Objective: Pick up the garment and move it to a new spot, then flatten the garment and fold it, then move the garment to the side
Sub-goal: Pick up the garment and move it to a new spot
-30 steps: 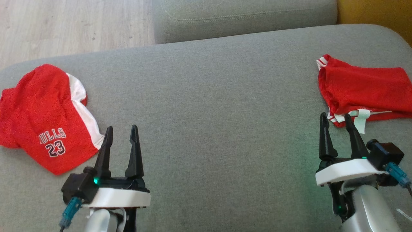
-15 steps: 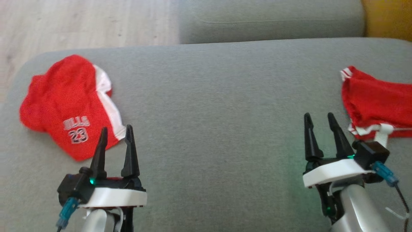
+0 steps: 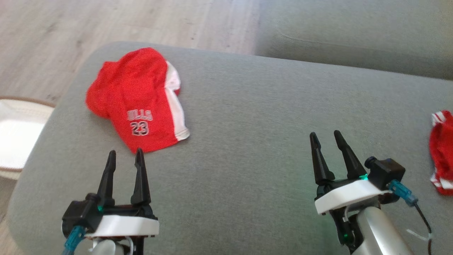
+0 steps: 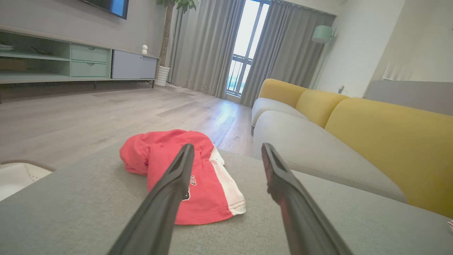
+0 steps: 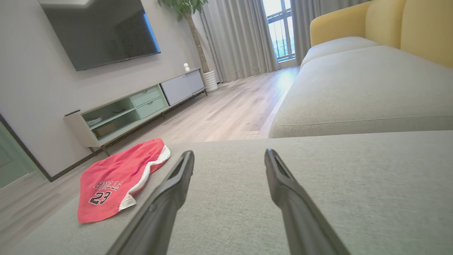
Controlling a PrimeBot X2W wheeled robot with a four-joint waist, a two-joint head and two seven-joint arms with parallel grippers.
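The garment (image 3: 138,95) is a red piece with a white side stripe and "23" printed on it, lying crumpled at the far left of the grey cushion (image 3: 247,106). My left gripper (image 3: 125,152) stands open just short of its near hem, apart from it, with nothing between the fingers. The left wrist view shows the garment (image 4: 208,202) straight ahead past the open left gripper (image 4: 227,146). My right gripper (image 3: 325,134) is open over bare cushion at the right. In the right wrist view the garment (image 5: 113,180) lies off to the left of the open right gripper (image 5: 229,152).
A second red garment (image 3: 440,152) with white trim lies at the cushion's right edge. A white basket (image 3: 14,138) sits on the wooden floor (image 3: 106,24) left of the cushion. A grey sofa seat (image 3: 354,32) lies beyond, with yellow backrests (image 4: 389,141).
The head camera has swung left, so the whole picture shifted right: the "23" garment now sits nearer the middle and the second garment at the right edge. Both grippers stay open.
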